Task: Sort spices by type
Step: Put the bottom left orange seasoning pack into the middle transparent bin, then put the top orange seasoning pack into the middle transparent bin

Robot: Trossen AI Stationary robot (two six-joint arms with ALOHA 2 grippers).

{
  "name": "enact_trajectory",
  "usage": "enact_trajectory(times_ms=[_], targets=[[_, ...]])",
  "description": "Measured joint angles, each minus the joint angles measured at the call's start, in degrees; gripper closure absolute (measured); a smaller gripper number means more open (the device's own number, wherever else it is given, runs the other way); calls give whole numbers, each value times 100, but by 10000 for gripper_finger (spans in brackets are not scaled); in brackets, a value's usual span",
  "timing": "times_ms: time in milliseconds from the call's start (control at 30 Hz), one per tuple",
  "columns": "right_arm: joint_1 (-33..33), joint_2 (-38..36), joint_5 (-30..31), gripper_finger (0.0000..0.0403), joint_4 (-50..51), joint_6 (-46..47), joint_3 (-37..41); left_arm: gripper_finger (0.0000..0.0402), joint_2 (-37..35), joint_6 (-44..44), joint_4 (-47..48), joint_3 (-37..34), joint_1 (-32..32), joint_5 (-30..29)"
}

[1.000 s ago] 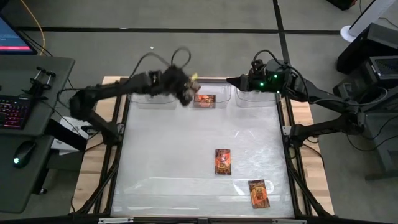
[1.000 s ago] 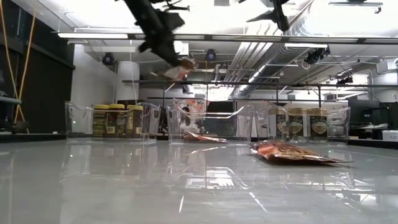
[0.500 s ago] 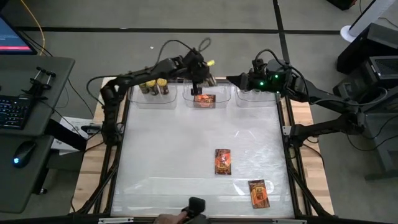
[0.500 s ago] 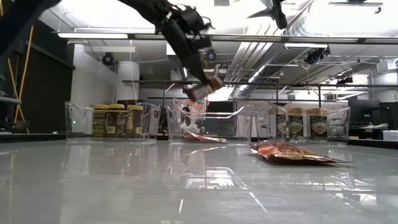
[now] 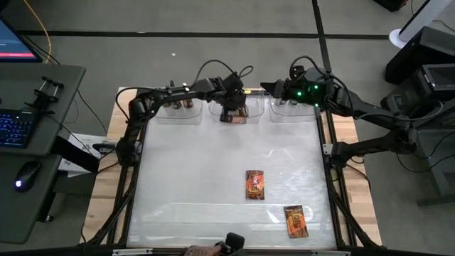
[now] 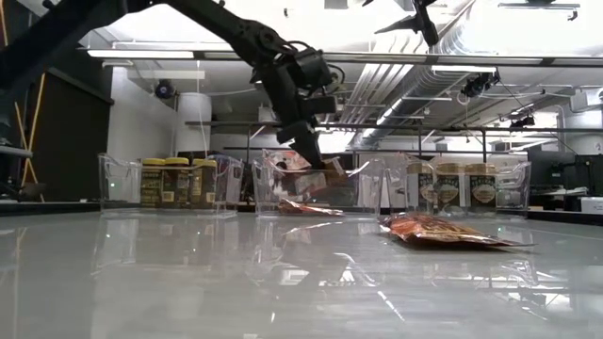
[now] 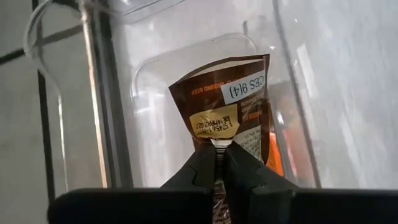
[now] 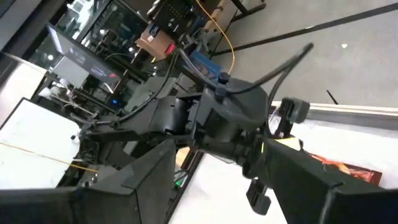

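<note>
Your left hand (image 7: 219, 155), clamped shut on the packet (image 7: 227, 112) just above the middle bin (image 6: 311, 184), risks dropping it across the rim if released off-centre.

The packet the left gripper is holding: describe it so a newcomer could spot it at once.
Look along the far edge of the table to the row of three clear bins and take the middle bin. The left gripper hangs in it, shut on a brown packet. It alone is held up on edge; the other packets lie flat.
</note>
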State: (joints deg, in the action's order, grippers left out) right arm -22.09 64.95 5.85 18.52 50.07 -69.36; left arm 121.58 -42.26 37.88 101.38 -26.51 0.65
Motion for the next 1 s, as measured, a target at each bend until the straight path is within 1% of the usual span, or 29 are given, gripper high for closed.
enact_trajectory(times_ms=[133,267,400,600,633,700,800,867,900,933,1000], targets=[[0,0,0,165,0,-58,0,389,4,-238,25,0,49,-10],[0,0,1,165,0,-166,0,367,4,-233,25,0,94,-86],[0,0,1,165,3,-172,0,327,4,-196,-10,0,141,-344],[0,0,0,165,3,-254,0,265,4,-198,-8,2,163,-405],[0,0,0,165,3,-254,0,257,0,-217,-7,2,175,-482],[0,0,0,165,3,-254,0,246,-54,-305,27,2,200,-835],[-38,0,-5,165,-1,-343,0,239,-378,-286,42,2,186,-1322],[-88,0,-3,165,-34,-499,0,239,-727,121,174,4,64,-1223],[-120,0,-2,165,-43,-554,0,239,-933,453,267,-5,-52,-1029],[-140,0,2,165,-39,-563,0,240,-1155,827,348,-50,-190,-749],[-206,-2,9,165,-85,-574,0,240,-1622,1579,515,-183,-499,-9]])
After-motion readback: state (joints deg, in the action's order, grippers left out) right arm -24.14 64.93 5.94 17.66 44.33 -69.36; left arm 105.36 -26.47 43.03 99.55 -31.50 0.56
